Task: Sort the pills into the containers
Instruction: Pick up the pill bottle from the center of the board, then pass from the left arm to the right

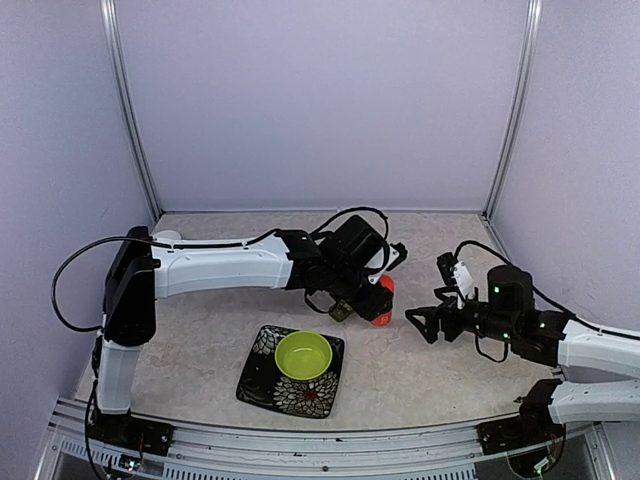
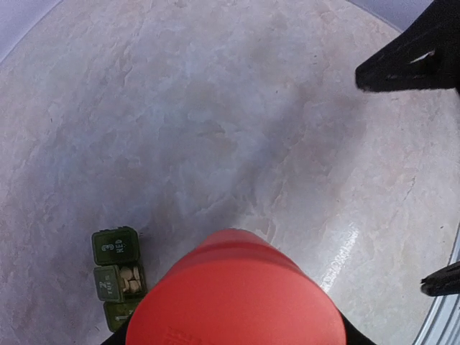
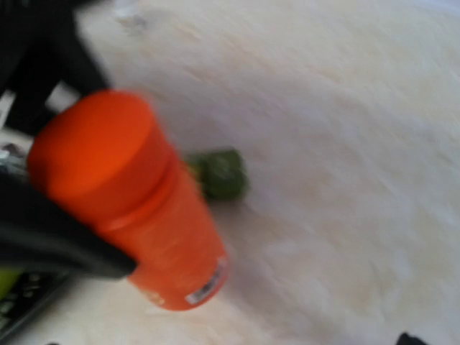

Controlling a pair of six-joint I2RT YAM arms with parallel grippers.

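The left gripper [image 1: 368,298] is clamped on the bottle [image 1: 382,318] at mid-frame in the top view, tilted close over the pillbox [image 2: 115,277]. The pillbox sits lower left in the left wrist view, its middle compartment open with pills [image 2: 130,279] inside. The right gripper [image 1: 424,326] stands spread, off to the right. Tipped carelessly, the wide bottle could spill past such small compartments or knock the pillbox.

Lime-green bowl [image 1: 303,355] sits on black square plate [image 1: 298,401], white floral pattern; both on near side of left pincer [image 1: 364,301], left of right pincer [image 1: 420,323]. Beige marbled tabletop [image 1: 200,330] underneath.
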